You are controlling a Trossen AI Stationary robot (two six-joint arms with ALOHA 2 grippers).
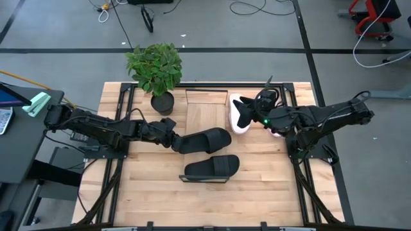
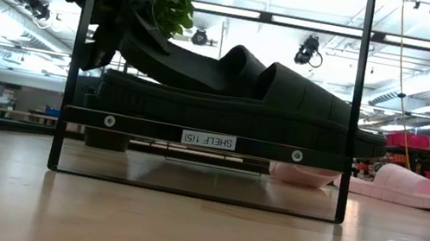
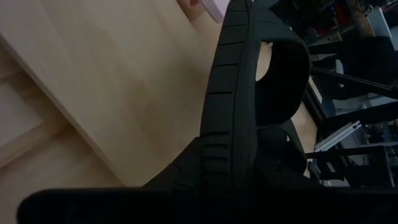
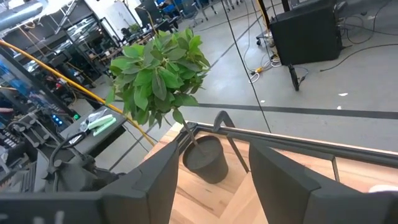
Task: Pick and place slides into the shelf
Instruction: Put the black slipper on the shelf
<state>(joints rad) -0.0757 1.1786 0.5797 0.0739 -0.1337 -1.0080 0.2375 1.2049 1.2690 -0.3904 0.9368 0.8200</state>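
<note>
I count two black slides and two pink ones. My left gripper (image 1: 174, 141) is pinching one black slide (image 1: 204, 140) by its heel end, near the middle of the table (image 1: 270, 186); in the low view that slide hangs tilted above the other one. The second black slide (image 1: 212, 167) lies on the front end of the long shelf (image 2: 205, 139) running from the table's back edge to just past its middle, its sole flat on the plank. From my left wrist I see the held slide's ribbed sole edge running away from me, strap arched to one side.

My right gripper (image 1: 264, 120) hovers over the pink slides (image 1: 240, 114) near the table's back edge, right of centre; its fingers (image 4: 283, 177) are spread apart with nothing between them. The two pink slides rest side by side on the table, with a gap between them.

One potted plant (image 1: 156, 72) stands at the back edge, left of centre.
</note>
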